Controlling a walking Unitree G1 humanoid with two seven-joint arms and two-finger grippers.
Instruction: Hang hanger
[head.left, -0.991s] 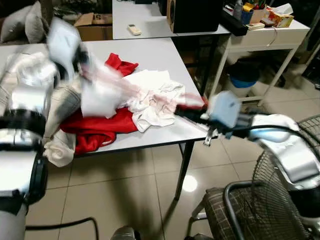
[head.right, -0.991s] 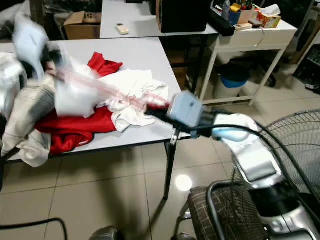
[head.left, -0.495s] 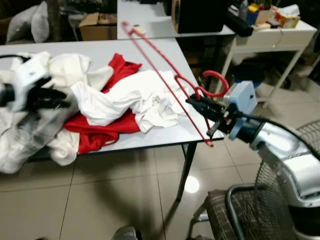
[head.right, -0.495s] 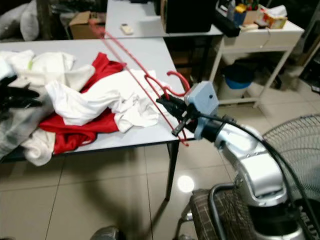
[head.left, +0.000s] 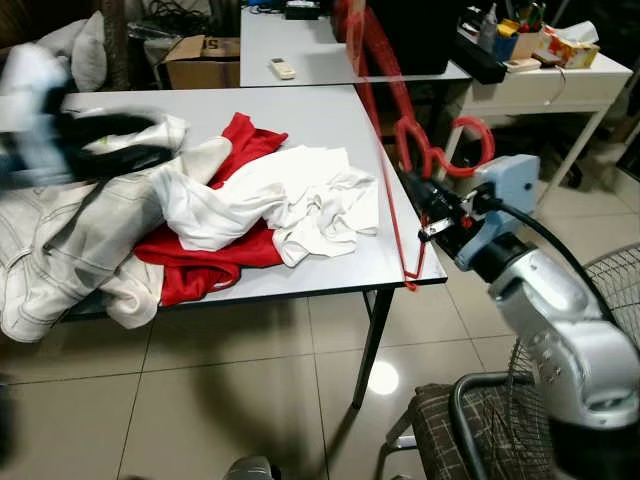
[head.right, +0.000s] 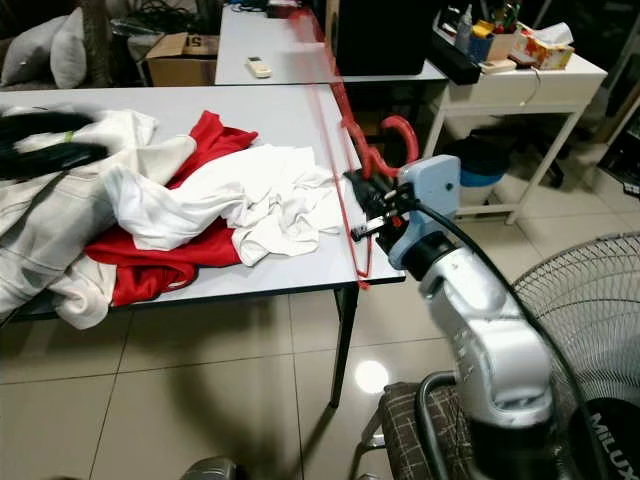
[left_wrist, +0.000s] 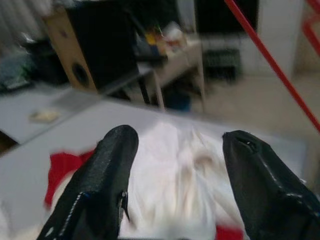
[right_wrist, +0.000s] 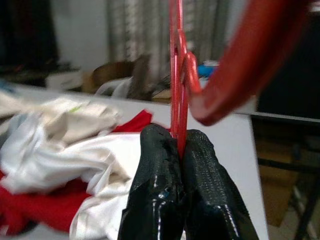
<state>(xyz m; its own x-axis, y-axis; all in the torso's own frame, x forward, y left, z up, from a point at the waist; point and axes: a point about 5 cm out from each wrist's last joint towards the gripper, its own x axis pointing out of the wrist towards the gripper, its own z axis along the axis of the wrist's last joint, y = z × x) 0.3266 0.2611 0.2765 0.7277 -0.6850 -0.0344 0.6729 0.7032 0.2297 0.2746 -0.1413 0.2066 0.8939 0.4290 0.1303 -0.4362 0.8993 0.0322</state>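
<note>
Left gripper (left_wrist: 175, 180), jaws wide apart and empty, blurs above crumpled beige garments (head.left: 70, 240) at the table's (head.left: 300, 110) left edge. Soft white cloth (head.left: 290, 195) overlies red fabric (head.left: 200, 265) mid-table. At the right edge, right gripper (right_wrist: 182, 150) jaws pinch a thin red plastic hanger (head.left: 385, 120).

Through the right wrist camera I see my right gripper (right_wrist: 178, 145) with its jaws pressed together on the red hanger (right_wrist: 176, 75). The thin red bars rise straight up from between the two black fingers (right_wrist: 157, 175). The thick curved hook (right_wrist: 250, 60) of the hanger is very close to the lens and blurred. Behind the gripper, a pile of white clothes (right_wrist: 65, 145) lies on the pale counter (right_wrist: 235, 135), with red cloth (right_wrist: 40, 207) partly under it. The room behind is dim and out of focus.
</note>
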